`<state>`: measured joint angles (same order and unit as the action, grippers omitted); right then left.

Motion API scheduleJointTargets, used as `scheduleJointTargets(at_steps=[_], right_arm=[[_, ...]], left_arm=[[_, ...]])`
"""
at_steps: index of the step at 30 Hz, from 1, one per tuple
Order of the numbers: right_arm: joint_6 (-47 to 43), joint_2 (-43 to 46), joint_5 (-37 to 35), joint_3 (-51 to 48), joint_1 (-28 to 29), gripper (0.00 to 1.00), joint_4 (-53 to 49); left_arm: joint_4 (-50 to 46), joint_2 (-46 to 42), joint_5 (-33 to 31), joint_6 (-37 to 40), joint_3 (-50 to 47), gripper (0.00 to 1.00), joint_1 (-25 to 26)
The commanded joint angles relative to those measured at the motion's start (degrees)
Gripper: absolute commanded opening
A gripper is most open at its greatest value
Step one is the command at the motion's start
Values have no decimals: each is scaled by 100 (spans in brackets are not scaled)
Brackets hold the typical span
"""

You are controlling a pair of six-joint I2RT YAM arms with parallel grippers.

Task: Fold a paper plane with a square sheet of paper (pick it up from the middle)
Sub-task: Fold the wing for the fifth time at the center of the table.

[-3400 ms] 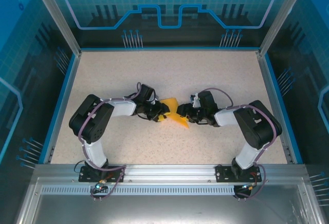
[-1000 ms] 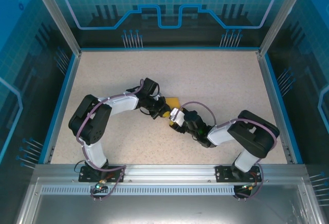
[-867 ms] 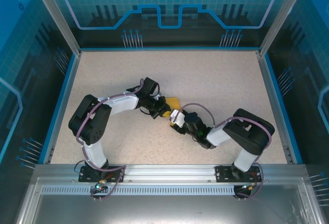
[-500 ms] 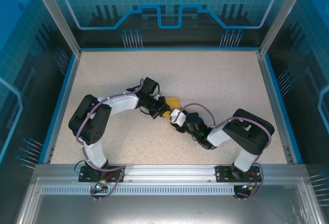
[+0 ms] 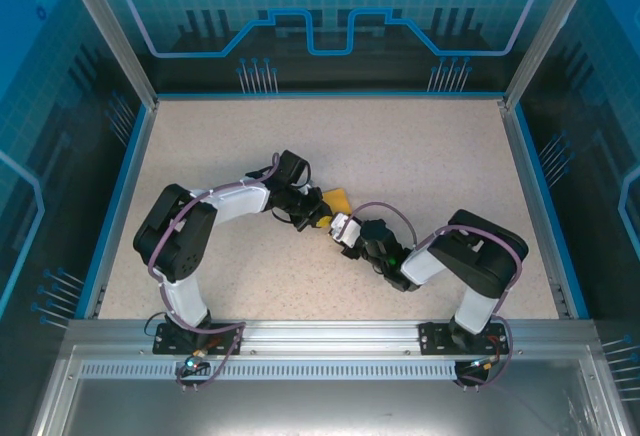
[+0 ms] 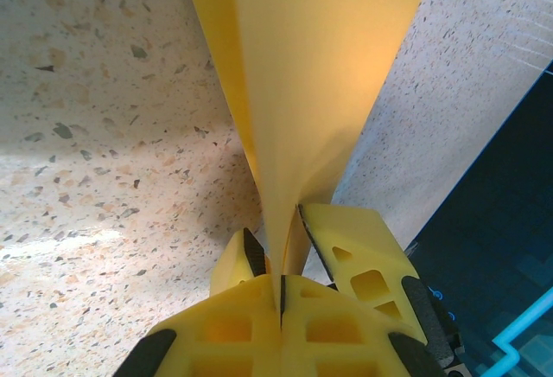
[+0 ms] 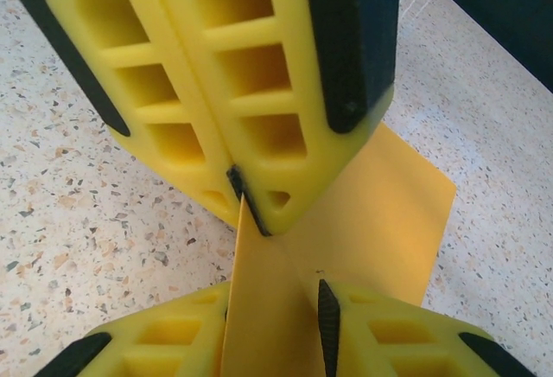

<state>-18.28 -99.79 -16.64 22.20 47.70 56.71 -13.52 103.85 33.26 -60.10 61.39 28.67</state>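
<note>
The orange-yellow square sheet of paper (image 5: 338,199) is folded along the middle and stands on edge over the table centre. My left gripper (image 5: 318,214) is shut on its fold; in the left wrist view the paper (image 6: 302,74) rises out of the closed left gripper (image 6: 283,290). My right gripper (image 5: 338,224) meets it from the near right. Its fingers straddle the same fold just beyond the left tips, in the right wrist view (image 7: 272,325) and the left wrist view (image 6: 281,243). A narrow gap remains on one side of the paper (image 7: 380,195). The left gripper (image 7: 251,200) fingertips pinch the crease.
Speckled beige table (image 5: 400,146) with a blue raised rim (image 5: 125,196) on the sides. Blue enclosure walls stand behind. The aluminium rail (image 5: 330,334) with both arm bases runs along the near edge.
The right gripper's jaws have narrowed around the paper's fold, and it has edged slightly closer to the left gripper. The left gripper has shut on the paper and moved slightly.
</note>
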Motion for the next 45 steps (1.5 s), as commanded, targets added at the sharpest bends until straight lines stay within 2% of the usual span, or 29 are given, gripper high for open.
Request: scheduleJointTargets(at_steps=[1, 7, 14, 17, 23, 27, 30, 35, 40, 45], right_arm=[[-2, -102, 122, 131, 20, 32, 273], [102, -162, 204, 152, 10, 30, 359], [260, -184, 205, 111, -31, 20, 420], [417, -157, 298, 84, -103, 17, 389], [951, 136, 786, 64, -242, 13, -76], [1492, 257, 1051, 68, -342, 13, -327], [1969, 334, 1202, 73, -410, 13, -474], [2740, 371, 1564, 148, -525, 14, -661], [3357, 269, 1862, 197, -633, 14, -714], [3911, 283, 2065, 189, -748, 15, -705]], left_arm=[[-204, -93, -30, -82, 127, 4, 32], [-207, -79, -37, -86, 119, 4, 31], [-237, -90, -69, -57, 128, 7, 24], [-357, -147, -110, 23, 170, 17, -29], [-421, -618, -255, 186, -18, 51, -536], [-184, -958, -262, 244, -390, 63, -967], [95, -1146, -262, 252, -730, 66, -1121], [875, -1274, -157, 122, -1382, 68, -1126], [1810, -1467, -108, -11, -2079, 65, -1111], [2313, -1513, 22, -24, -2436, 55, -1067]])
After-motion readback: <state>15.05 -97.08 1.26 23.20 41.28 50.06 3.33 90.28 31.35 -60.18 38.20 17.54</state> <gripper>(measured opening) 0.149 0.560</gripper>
